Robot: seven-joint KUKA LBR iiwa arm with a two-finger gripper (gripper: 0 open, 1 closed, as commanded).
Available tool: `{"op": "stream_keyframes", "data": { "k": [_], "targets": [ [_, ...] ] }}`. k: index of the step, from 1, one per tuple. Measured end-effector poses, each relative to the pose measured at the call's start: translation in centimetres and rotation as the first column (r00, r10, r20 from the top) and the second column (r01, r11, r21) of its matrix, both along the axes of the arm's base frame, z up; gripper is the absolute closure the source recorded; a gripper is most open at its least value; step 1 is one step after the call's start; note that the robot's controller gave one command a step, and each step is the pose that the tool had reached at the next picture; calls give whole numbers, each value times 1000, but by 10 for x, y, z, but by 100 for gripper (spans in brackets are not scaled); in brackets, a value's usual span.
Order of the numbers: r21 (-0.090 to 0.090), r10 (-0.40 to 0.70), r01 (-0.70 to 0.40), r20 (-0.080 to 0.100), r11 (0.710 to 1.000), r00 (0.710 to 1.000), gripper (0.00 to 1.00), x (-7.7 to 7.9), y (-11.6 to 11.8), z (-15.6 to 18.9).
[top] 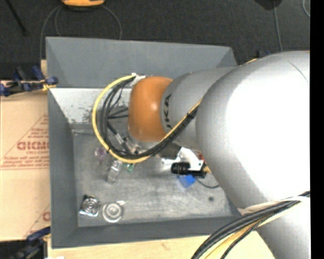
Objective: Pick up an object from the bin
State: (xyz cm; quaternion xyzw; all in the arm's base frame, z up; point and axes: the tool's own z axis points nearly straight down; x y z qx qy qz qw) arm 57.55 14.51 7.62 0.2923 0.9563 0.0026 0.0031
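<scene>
the gripper (119,153) is seen low in the bin (60,161), beside a clear plastic piece (113,172) left of centre; its grip cannot be told. nothing is seen lifted yet; the pick remains.

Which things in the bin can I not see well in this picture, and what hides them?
- The gripper: mostly covered by the orange wrist cover and cables, camera view.
- The white, black and blue thing at the right of the bin: partly under the arm.
- The clear thing beside the gripper: too small to tell its kind.
</scene>
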Motion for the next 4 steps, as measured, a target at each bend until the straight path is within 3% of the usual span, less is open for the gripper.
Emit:
{"op": "stream_keyframes", "data": {
  "k": [1,2,4],
  "targets": [
    [0,2,-2,-3,1000,1000,0,2,0,2],
    [2,1,-1,-4,1000,1000,100,3,1,5],
    [-1,14,-14,2,1000,1000,100,7,0,128]
  ]
}}
